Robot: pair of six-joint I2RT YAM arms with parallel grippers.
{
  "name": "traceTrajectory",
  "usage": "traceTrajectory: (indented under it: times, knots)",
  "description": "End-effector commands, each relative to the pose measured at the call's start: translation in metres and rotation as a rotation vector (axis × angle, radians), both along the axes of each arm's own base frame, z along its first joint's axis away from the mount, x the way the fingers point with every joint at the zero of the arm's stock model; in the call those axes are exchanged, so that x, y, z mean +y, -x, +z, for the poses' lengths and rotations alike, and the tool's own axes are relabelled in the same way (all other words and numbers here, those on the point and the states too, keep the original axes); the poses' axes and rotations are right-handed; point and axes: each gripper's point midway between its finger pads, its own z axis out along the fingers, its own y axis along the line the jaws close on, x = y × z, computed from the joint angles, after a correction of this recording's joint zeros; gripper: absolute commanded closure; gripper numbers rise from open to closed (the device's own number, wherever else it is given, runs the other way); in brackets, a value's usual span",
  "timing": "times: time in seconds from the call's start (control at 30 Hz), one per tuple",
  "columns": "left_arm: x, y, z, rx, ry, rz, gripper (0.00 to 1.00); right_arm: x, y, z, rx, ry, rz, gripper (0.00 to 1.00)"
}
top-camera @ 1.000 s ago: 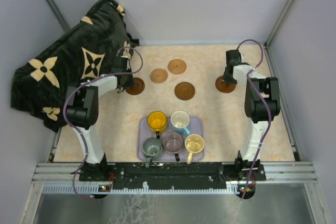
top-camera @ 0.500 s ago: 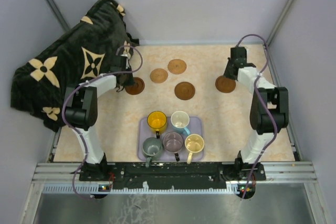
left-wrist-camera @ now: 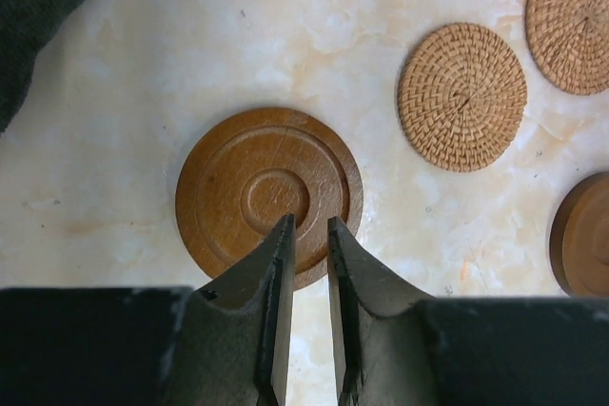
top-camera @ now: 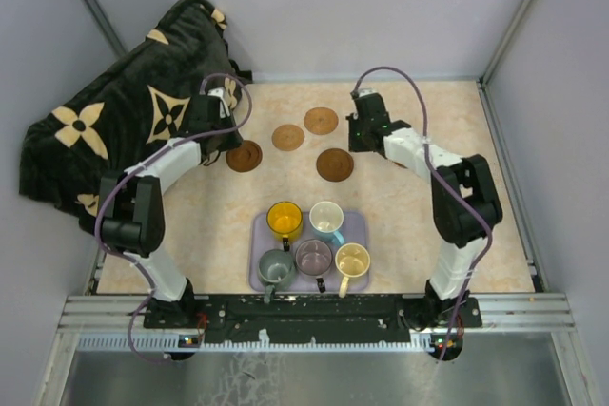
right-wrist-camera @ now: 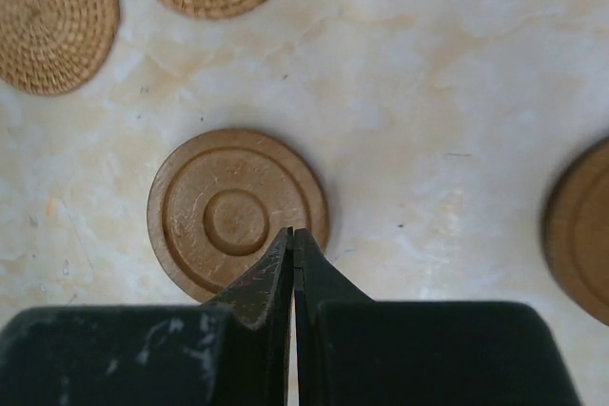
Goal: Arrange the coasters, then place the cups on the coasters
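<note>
the pale table (top-camera: 400,225) leaves bare room at the right and between the coasters (top-camera: 288,137) and the lavender tray (top-camera: 360,227), where five cups (top-camera: 284,220) sit bunched, probably parked until the layout is done; a black blanket (top-camera: 114,130) crowds the left edge. the left gripper (left-wrist-camera: 309,225), jaws slightly parted and empty, hovers over the near rim of a dark wooden coaster (left-wrist-camera: 269,199) near that blanket. the right gripper (right-wrist-camera: 292,233), pinched closed on nothing, points at another wooden coaster (right-wrist-camera: 238,211), likely to nudge it.
</note>
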Motion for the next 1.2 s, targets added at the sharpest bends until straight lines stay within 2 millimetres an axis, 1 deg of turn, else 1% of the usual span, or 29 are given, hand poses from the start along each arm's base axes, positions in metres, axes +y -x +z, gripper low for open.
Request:
traceTrajectory:
  times: [0.0, 0.1, 0.23, 0.33, 0.43, 0.67, 0.77, 0.87, 0.97, 1.17]
  knots:
    - [-0.001, 0.007, 0.009, -0.018, 0.032, -0.007, 0.74, 0.033, -0.002, -0.014, 0.023, 0.016, 0.081, 1.00]
    - [-0.002, 0.009, 0.010, -0.025, 0.042, -0.009, 0.73, 0.053, -0.001, -0.021, 0.037, 0.023, 0.117, 1.00]
    - [-0.004, 0.011, 0.009, -0.019, 0.054, -0.015, 0.73, 0.069, -0.001, -0.030, 0.062, 0.008, 0.145, 1.00]
    - [-0.005, 0.012, 0.007, -0.013, 0.058, -0.015, 0.73, 0.075, -0.001, -0.040, 0.089, 0.004, 0.154, 1.00]
    - [-0.004, 0.013, 0.005, -0.009, 0.057, -0.014, 0.73, 0.074, 0.002, -0.052, 0.125, 0.014, 0.143, 1.00]
    - [-0.003, 0.013, 0.001, -0.001, 0.053, -0.010, 0.73, 0.054, 0.019, -0.080, 0.207, 0.072, 0.062, 1.00]
    - [-0.004, 0.012, -0.001, 0.001, 0.053, -0.009, 0.73, 0.043, 0.023, -0.090, 0.228, 0.109, 0.021, 1.00]
    - [-0.004, 0.012, -0.002, 0.006, 0.055, -0.010, 0.73, 0.028, 0.021, -0.096, 0.248, 0.155, -0.036, 1.00]
    - [-0.003, 0.013, -0.002, 0.007, 0.049, -0.010, 0.73, 0.010, 0.013, -0.098, 0.258, 0.163, -0.107, 1.00]
    - [-0.002, 0.014, -0.004, 0.010, 0.040, -0.009, 0.73, -0.033, -0.005, -0.095, 0.253, 0.167, -0.242, 1.00]
